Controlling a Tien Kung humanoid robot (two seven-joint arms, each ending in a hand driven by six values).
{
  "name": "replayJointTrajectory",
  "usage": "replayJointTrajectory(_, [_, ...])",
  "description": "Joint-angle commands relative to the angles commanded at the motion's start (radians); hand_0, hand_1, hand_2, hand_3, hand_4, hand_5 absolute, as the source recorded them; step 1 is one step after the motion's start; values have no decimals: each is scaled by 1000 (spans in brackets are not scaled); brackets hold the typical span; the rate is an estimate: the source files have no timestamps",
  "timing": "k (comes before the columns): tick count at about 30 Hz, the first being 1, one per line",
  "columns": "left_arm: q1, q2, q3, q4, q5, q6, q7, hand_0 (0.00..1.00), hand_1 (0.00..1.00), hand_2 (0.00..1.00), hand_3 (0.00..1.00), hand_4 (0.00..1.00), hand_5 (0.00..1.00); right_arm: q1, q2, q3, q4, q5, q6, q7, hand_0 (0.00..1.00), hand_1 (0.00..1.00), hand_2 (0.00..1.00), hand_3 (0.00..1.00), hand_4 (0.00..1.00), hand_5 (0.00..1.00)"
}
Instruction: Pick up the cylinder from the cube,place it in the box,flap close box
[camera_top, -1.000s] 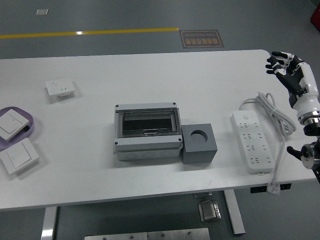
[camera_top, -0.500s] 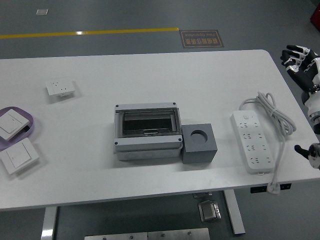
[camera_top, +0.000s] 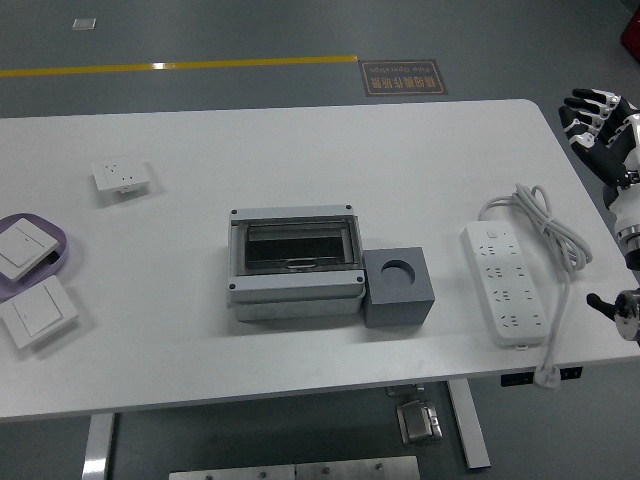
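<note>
White table, right robot hand fingers spread past its right edge.

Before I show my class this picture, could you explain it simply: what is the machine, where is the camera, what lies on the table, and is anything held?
The single picture comes from a camera high on a humanoid robot, looking down on a white table. Its right hand hovers at the right edge, fingers spread, holding nothing. The left hand is out of view. Mid-table sits a grey box with a clear lid, touching a dark cube whose round hole looks empty. Also there: a power strip, a wall socket and two switches, one on a purple tray.
</note>
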Motion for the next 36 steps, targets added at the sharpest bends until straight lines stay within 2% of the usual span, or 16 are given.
replayJointTrajectory(17, [0, -1, -3, -2, 3, 0, 2, 606, 627, 647, 674, 711, 274, -1, 3, -6, -6, 42, 3, 15, 697, 648, 657, 630, 813, 287])
replayJointTrajectory(24, [3, -1, -1, -1, 3, -1, 3, 606, 627, 646, 674, 715, 278, 7, 2, -19, -3, 83, -14, 60, 698, 647, 658, 633, 817, 289])
replayJointTrajectory(36, [1, 7, 4, -2, 5, 0, 3, 606, 627, 649, 676, 719, 294, 14, 4, -39, -2, 132, -10, 73, 692, 641, 646, 616, 822, 293])
